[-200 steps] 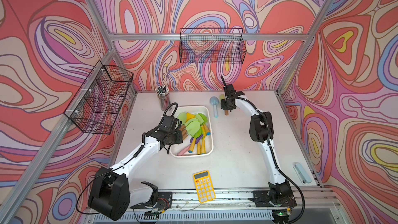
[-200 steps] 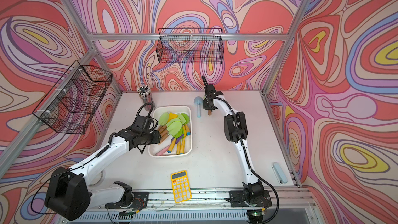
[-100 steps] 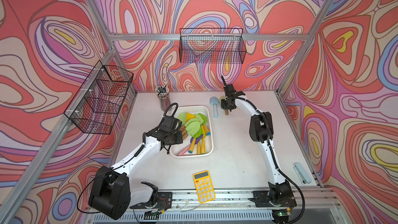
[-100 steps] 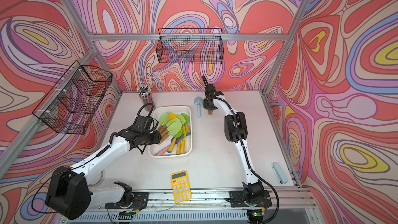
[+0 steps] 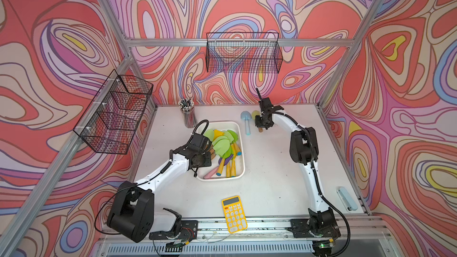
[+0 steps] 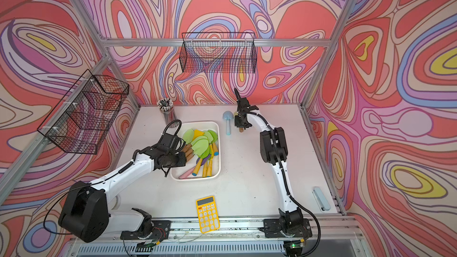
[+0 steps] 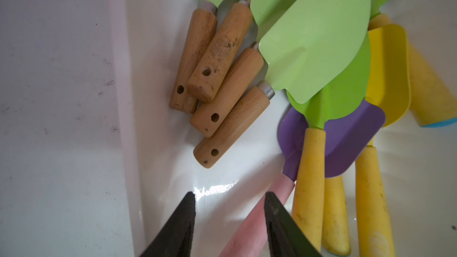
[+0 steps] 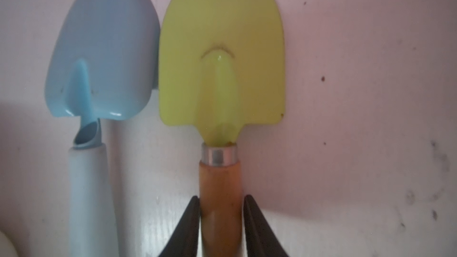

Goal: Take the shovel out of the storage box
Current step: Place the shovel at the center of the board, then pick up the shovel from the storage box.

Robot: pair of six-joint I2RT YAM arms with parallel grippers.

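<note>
A: Left gripper (image 7: 230, 195)?
B: Jaws are standing apart, gripping nothing, hovering inside the storage box (image 7: 148, 45). A pink handle (image 7: 249, 226) is passing under one finger. Four wooden handles (image 7: 222, 95) are lying just ahead.
A: Right gripper (image 8: 221, 197)?
B: Jaws are closely flanking the wooden handle of the yellow-green shovel (image 8: 220, 70), and I cannot tell if they're pinching it. The shovel is lying on the table (image 8: 346, 95), outside the box, with its blade pointing ahead. A blue shovel (image 8: 103, 45) is lying just beside it.

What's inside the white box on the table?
The storage box holds piled shovels: green blades on top, wooden handles, yellow handles, a pink handle. A purple blade peeks out underneath. Whatever lies below the pile is covered.
</note>
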